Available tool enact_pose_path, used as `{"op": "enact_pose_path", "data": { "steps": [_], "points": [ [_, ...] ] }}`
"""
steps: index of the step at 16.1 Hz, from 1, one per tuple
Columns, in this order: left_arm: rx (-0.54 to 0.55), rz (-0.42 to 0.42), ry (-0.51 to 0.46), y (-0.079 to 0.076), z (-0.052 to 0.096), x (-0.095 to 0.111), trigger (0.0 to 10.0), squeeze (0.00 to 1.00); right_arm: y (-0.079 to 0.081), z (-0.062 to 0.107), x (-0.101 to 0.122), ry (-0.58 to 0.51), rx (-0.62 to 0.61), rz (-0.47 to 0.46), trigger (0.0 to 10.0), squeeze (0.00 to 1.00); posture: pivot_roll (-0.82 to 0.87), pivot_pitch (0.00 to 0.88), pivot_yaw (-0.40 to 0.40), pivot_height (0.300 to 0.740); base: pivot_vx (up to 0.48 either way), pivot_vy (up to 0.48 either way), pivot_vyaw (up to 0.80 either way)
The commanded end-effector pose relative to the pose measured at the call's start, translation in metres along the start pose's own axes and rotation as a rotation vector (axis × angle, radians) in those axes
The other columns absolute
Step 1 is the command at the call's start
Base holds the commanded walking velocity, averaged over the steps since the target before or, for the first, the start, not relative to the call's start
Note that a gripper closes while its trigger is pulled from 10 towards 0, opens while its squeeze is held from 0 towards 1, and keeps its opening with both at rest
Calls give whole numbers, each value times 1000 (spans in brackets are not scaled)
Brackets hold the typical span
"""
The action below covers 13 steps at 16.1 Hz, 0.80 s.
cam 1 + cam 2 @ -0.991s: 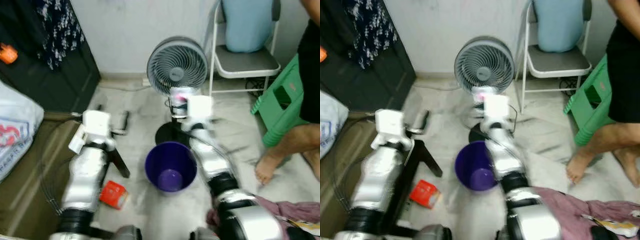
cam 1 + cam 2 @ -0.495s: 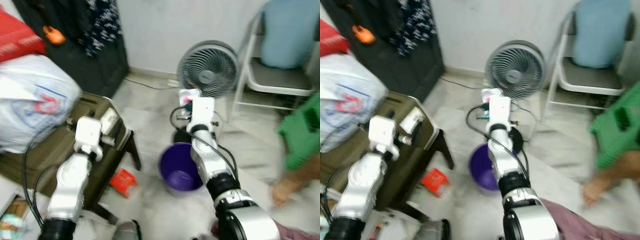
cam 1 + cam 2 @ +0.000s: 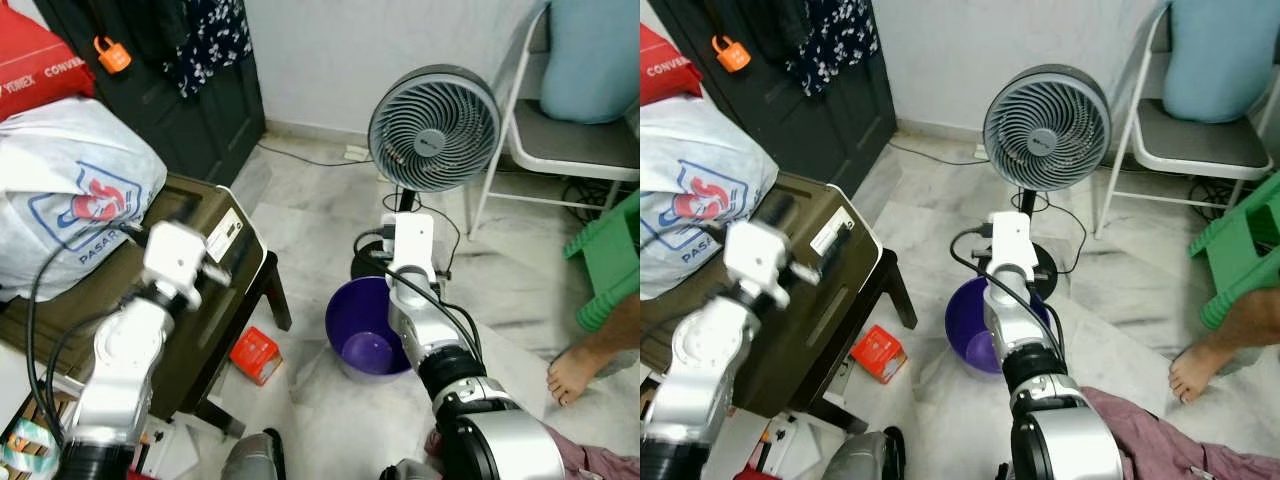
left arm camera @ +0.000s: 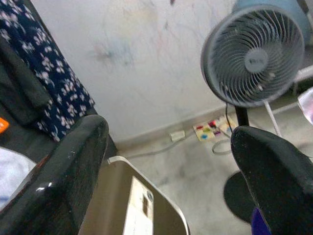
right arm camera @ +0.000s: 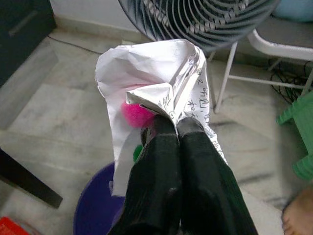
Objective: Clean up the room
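Since a second ago my head has swung left (table and white bag now at 9 o'clock). My right gripper pinches crumpled paper shut above the purple bucket, fan at 12 o'clock; my left gripper gapes wide, empty.

Both silver arms forward, left gripper jaws wide apart (right gripper jaws pinched together).
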State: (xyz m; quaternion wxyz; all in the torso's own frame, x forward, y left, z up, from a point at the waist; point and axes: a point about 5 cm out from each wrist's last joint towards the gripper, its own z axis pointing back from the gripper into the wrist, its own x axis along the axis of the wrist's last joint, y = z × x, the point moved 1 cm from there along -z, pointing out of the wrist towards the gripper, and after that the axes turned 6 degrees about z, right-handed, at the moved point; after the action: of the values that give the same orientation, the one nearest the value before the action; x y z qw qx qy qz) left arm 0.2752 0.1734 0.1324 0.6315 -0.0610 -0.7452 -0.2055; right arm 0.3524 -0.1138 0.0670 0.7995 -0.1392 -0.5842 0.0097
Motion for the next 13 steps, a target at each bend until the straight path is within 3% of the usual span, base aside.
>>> {"op": "enact_pose_path", "data": {
  "steps": [1,4,7,9,11,13],
  "points": [
    [-16,1,26,-2,9,-1,10000,0,0,3,-5,23,-11,-20,10000,0,104,125,89,740,0,0,0],
    [-38,29,98,-13,38,-8,10000,0,-5,5,-15,61,-41,-30,10000,0,128,182,127,740,0,0,0],
    [-43,37,126,-15,51,0,10000,0,-7,4,-13,74,-69,-31,10000,0,174,251,158,740,0,0,0],
    [30,40,177,-9,55,0,10000,0,-13,1,-8,48,-95,-20,10000,0,191,272,172,740,0,0,0],
    [26,83,184,-10,57,2,10000,0,-15,1,-1,2,-86,-43,10000,0,188,268,172,740,0,0,0],
    [71,140,154,-13,44,4,10000,0,-7,6,15,-94,-23,-27,10000,0,157,236,150,740,0,0,0]
  ]
}}
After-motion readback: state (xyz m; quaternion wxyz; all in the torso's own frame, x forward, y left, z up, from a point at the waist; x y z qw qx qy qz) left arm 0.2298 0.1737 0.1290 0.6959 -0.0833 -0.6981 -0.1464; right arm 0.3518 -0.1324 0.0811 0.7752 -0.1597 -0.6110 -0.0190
